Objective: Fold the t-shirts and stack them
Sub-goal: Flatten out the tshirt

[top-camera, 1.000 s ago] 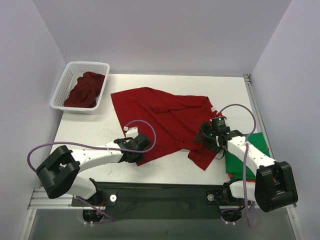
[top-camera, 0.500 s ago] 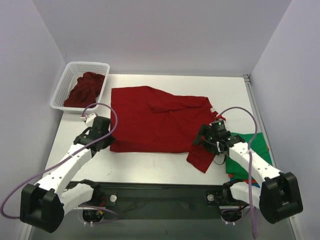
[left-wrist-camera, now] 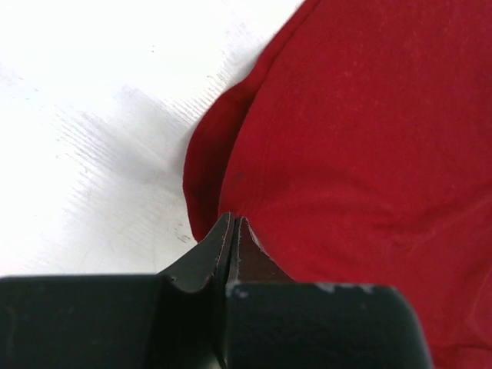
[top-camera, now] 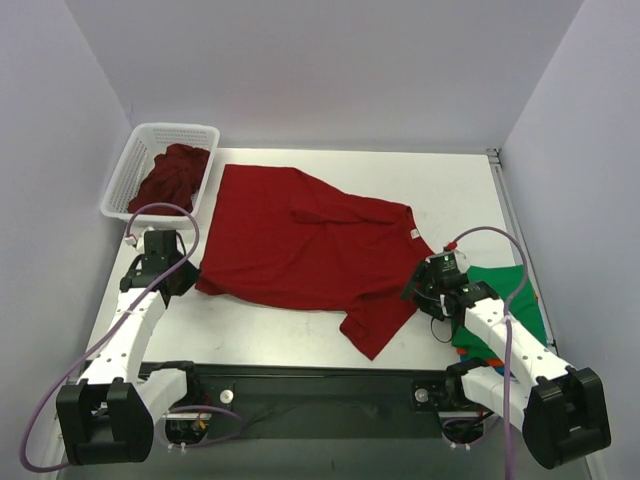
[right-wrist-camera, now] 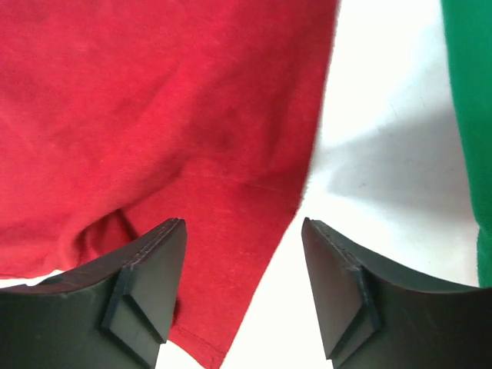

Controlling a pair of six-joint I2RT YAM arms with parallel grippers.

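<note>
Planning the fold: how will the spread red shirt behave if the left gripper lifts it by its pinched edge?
Probably floppy: the red shirt lies flat with creases and puckers where the left gripper pinches it, so it should drape and sag. Likely light, since one thin fold fits between its shut jaws. Trailing cloth may drag on the table.

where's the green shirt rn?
Top view: near right corner of the table, the green shirt lies partly under the right arm, just right of the spread red shirt.

Basket [top-camera: 118,190], perhaps obstacle, near left hand [top-camera: 188,280]
</note>
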